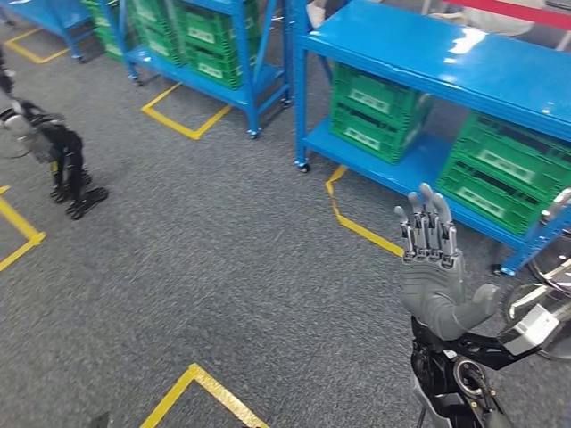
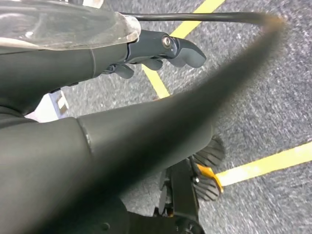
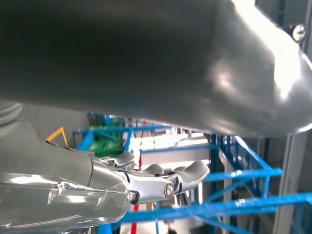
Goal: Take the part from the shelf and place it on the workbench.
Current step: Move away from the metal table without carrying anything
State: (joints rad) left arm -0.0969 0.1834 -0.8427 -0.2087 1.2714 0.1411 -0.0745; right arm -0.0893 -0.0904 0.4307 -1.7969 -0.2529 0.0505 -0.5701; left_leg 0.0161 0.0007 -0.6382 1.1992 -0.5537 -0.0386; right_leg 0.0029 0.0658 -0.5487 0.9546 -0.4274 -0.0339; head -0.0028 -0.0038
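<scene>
My right hand (image 1: 434, 267) is raised palm-forward in the head view, fingers straight and apart, holding nothing. It hovers in front of the blue shelf (image 1: 431, 62), just left of a green crate (image 1: 501, 174) on the lower level. In the right wrist view the right hand's fingers (image 3: 173, 178) stretch out bare, with blue shelving (image 3: 235, 204) beyond. In the left wrist view my left hand (image 2: 162, 48) hangs over the grey floor with its fingers extended and nothing in them. I cannot make out any part inside the crates.
A second green crate (image 1: 374, 111) sits on the same lower shelf. Another blue rack (image 1: 202, 40) with green crates stands at the back left. Yellow tape lines (image 1: 178, 120) mark boxes on the grey carpet (image 1: 222, 267).
</scene>
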